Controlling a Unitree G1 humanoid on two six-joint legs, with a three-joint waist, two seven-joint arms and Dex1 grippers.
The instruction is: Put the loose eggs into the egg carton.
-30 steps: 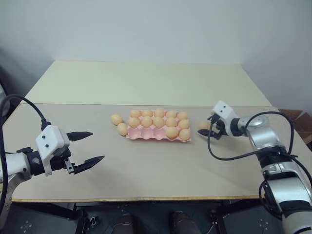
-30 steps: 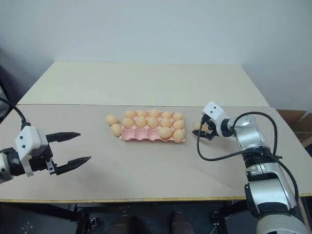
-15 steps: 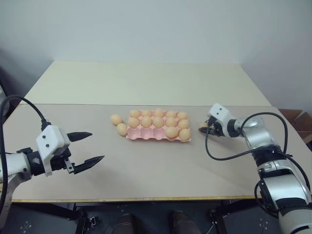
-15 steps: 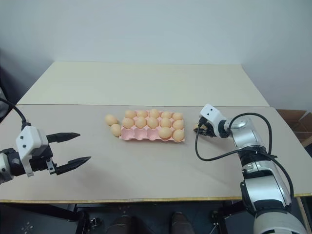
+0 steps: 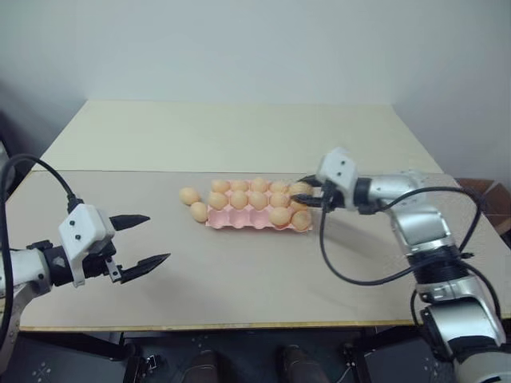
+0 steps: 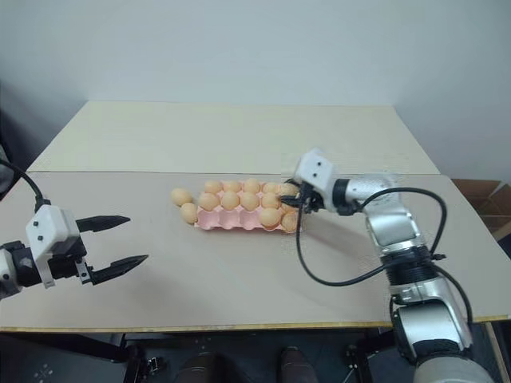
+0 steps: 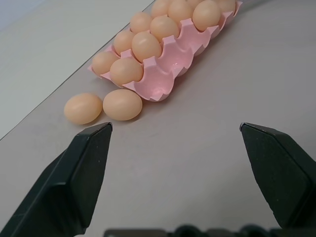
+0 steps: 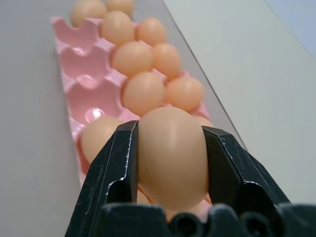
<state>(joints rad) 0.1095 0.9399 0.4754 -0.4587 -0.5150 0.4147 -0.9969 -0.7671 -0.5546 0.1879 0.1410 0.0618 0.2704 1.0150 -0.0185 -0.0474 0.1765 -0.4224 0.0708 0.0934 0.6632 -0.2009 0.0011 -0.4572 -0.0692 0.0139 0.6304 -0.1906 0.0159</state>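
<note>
The pink egg carton (image 5: pixel 249 224) lies mid-table, most of its cells filled with tan eggs; its front row has bare cells. Two loose eggs (image 5: pixel 189 195) (image 5: pixel 200 211) lie on the table against the carton's left end, also in the left wrist view (image 7: pixel 83 108) (image 7: pixel 122 104). My right gripper (image 5: pixel 308 196) is shut on a third loose egg (image 8: pixel 173 153), held between its black fingers (image 8: pixel 116 163) just above the carton's right end. My left gripper (image 5: pixel 160 238) hangs open and empty, low over the table well left of the carton.
A second, paler table (image 5: pixel 239 132) adjoins the far side. The right arm's black cable (image 5: pixel 335 263) loops down over the table right of the carton. Open tabletop (image 5: pixel 255 279) lies between the carton and the near edge.
My right gripper shut on the egg lying right of the carton, lifted it and swung left to the carton's right end. The left arm has not moved.
</note>
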